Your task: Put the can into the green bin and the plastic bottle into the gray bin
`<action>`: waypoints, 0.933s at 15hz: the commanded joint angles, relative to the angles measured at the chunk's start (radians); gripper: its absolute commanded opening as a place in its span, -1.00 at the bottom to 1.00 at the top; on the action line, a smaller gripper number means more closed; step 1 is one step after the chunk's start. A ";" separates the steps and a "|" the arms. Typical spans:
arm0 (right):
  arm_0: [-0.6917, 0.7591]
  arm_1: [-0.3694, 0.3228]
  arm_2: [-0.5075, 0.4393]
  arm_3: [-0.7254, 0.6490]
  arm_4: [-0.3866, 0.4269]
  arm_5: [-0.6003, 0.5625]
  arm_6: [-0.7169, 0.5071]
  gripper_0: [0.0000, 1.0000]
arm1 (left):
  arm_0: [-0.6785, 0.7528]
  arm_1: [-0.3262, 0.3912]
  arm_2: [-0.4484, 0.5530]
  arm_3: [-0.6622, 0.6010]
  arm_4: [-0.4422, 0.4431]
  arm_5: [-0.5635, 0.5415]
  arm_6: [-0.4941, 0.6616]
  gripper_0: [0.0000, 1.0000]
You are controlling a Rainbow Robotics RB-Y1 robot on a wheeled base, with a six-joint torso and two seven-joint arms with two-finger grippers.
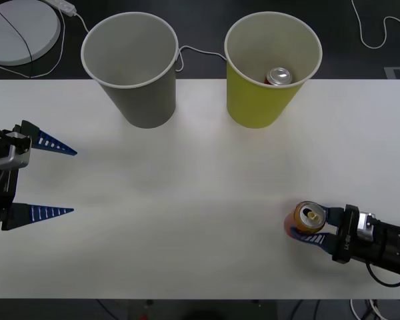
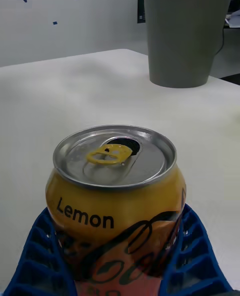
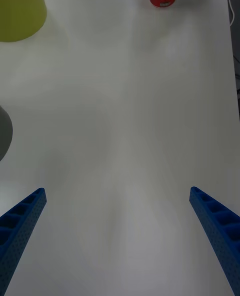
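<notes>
On the white table [image 1: 200,200], right gripper [image 1: 309,228] fingers clamp the can [image 1: 307,219]; left gripper [image 1: 67,181] fingers spread.

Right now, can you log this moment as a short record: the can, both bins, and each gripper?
can: upright on the table's near right side, between the right gripper's fingers
right gripper: closed on the can
left gripper: open, over the table's left side, holding nothing
green bin: upright at the far edge, already holds a silver-topped can
gray bin: upright, left of the green bin
table: white
</notes>
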 commanded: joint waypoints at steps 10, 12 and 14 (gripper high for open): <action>0.205 -0.065 -0.140 -0.619 0.196 0.019 -0.483 -1.00 | 0.000 0.000 0.000 0.000 0.000 0.000 0.000 1.00; 0.237 -0.067 -0.170 -0.734 0.234 0.020 -0.602 -1.00 | 0.000 0.000 0.000 0.000 0.000 0.000 0.000 1.00; 0.257 -0.071 -0.189 -0.828 0.265 0.020 -0.722 -1.00 | 0.000 0.000 0.000 0.000 0.000 0.000 0.000 1.00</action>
